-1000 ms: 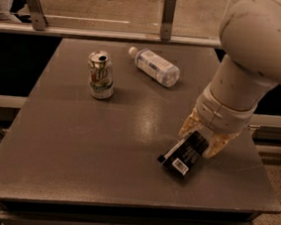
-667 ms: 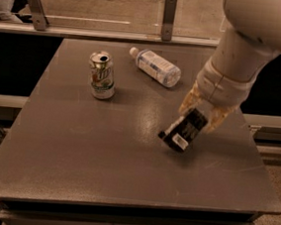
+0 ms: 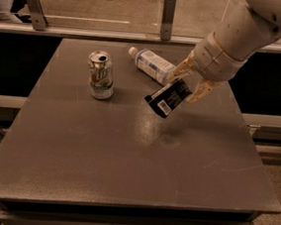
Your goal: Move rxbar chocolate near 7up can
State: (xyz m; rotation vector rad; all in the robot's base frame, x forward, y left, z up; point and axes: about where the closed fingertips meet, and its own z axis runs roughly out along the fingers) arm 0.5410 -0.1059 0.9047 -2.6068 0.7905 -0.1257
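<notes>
The rxbar chocolate (image 3: 167, 98) is a flat black wrapper with a white barcode patch, held tilted in the air above the table. My gripper (image 3: 188, 84) is shut on its upper right end, over the table's middle right. The 7up can (image 3: 100, 75) stands upright on the table, to the left of the bar and well apart from it. The bar's shadow (image 3: 170, 140) falls on the table below.
A clear plastic bottle with a white cap (image 3: 152, 64) lies on its side behind the bar, close under my arm. The grey table (image 3: 124, 172) has a rail and glass panel along its far edge (image 3: 113, 32).
My gripper has lifted the bar off the table's right front part and carried it up, back and left, towards the can and bottle.
</notes>
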